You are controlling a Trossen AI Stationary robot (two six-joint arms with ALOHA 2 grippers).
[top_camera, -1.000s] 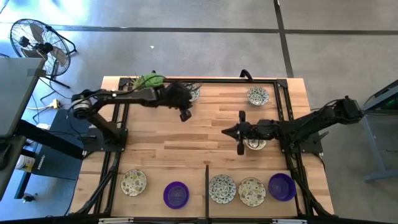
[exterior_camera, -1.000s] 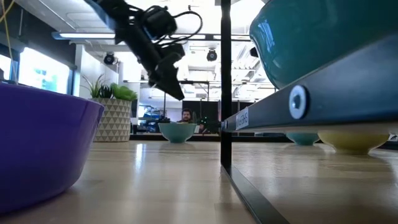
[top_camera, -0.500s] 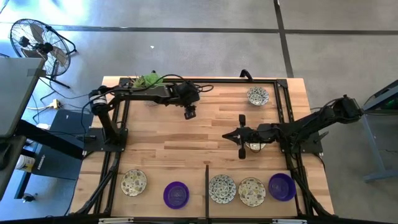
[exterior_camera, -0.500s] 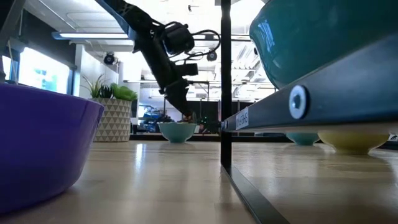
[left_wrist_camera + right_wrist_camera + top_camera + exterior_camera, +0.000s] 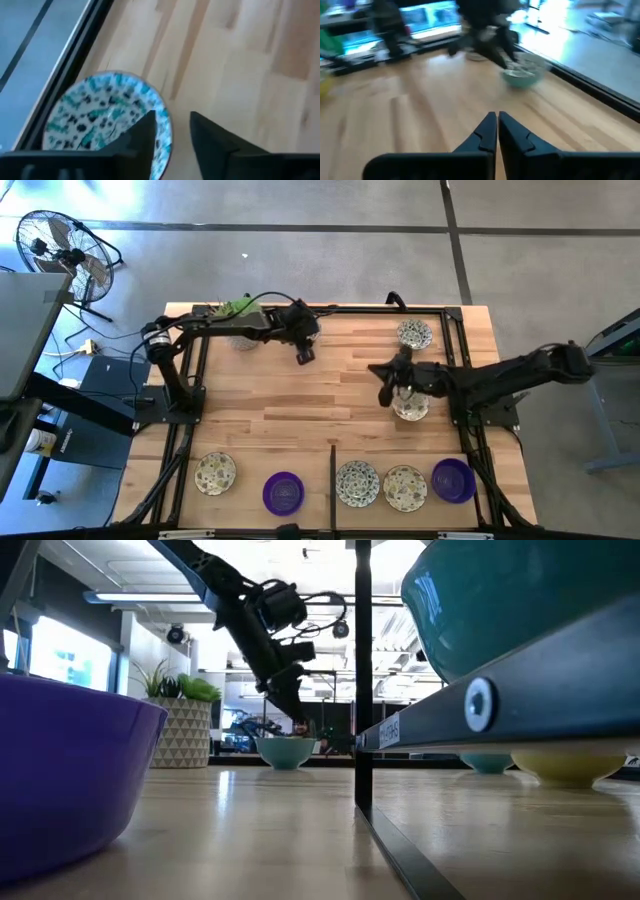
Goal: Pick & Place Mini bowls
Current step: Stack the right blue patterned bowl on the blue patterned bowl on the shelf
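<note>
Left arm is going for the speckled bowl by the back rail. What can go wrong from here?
1. The left gripper has one finger over the speckled bowl's rim; a shallow pinch might slip or tip it.
2. The bowl sits close to the frame rail; fingers may catch it.
3. The right gripper, shut, hovers mid-table; paths might cross.

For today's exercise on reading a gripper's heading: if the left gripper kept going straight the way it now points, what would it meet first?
Most likely the speckled mini bowl at the table's far edge. The left gripper points down at it, one finger over the bowl's rim and the other over bare wood. The remaining gap is unclear.
</note>
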